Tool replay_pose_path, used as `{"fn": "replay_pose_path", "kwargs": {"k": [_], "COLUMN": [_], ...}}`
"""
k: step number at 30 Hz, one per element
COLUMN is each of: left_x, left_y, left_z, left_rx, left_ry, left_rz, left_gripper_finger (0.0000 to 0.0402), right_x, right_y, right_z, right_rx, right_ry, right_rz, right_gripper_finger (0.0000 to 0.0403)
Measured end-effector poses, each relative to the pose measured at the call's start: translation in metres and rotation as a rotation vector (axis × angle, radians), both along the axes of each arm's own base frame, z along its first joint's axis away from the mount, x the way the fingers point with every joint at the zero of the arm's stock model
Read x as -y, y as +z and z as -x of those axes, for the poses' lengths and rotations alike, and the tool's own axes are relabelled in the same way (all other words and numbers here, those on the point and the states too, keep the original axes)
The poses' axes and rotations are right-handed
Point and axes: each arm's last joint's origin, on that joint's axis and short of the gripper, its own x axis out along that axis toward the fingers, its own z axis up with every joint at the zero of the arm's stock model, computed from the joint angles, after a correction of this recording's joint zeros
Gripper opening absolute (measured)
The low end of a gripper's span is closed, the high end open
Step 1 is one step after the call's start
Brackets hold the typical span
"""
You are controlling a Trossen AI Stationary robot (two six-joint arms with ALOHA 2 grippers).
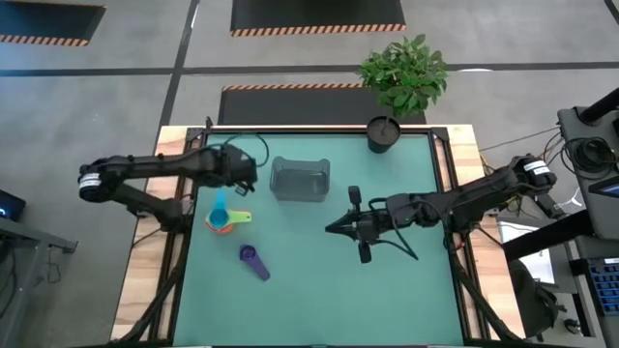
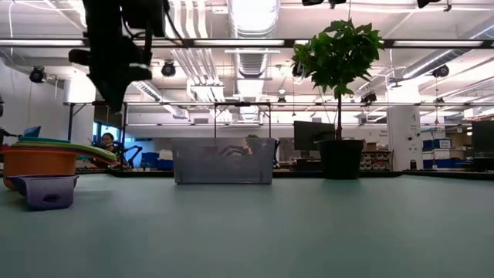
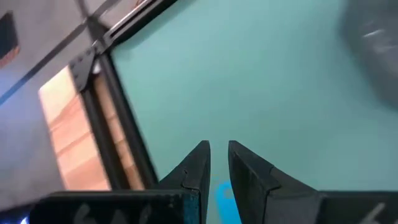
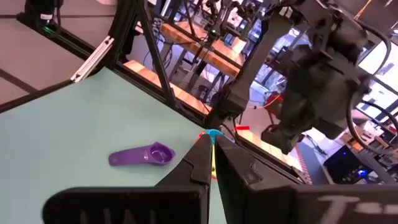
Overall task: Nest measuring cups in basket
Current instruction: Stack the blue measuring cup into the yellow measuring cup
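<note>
1. High view: the basket (image 1: 300, 180) stands on the worktop (image 1: 309, 290) near its far edge and looks empty. The stack of nested cups (image 1: 224, 218) lies to its left, nearer the front, and the purple cup (image 1: 254, 261) lies alone, further to the front. The left end effector (image 1: 232, 179) hangs just behind the stack, between the stack and the basket. The right end effector (image 1: 338, 228) rests in the middle of the worktop, well apart from the cups. I judge the left arm is clearly the nearer one for both the stack and the purple cup.

2. Low view: the stack, with its orange cup (image 2: 35, 166) at the bottom, shows at the left edge, and the purple cup stands just in front of it. The basket is further back at the centre, beside the plant pot (image 2: 341, 158).

3. Left wrist view: the left end effector's fingers (image 3: 193, 168) are almost pressed together with only a thin gap, and I see nothing pinched. A bit of blue cup (image 3: 227, 199) shows below them.

4. Right wrist view: the right end effector is pressed shut and empty. The purple cup lies ahead of it, with its long axis across the fingers' direction.
</note>
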Motion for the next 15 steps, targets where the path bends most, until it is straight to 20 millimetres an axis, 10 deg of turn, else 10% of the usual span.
{"fn": "replay_pose_path", "kwargs": {"k": [15], "left_x": [-0.009], "left_y": [-0.07], "left_z": [0.032], "left_rx": [-0.128], "left_ry": [0.175], "left_rz": [0.089], "left_gripper_finger": [0.004], "right_x": [0.0], "right_y": [-0.002], "right_z": [-0.001], "right_rx": [-0.004], "right_ry": [0.0], "right_rz": [0.0], "right_gripper_finger": [0.0009]}}
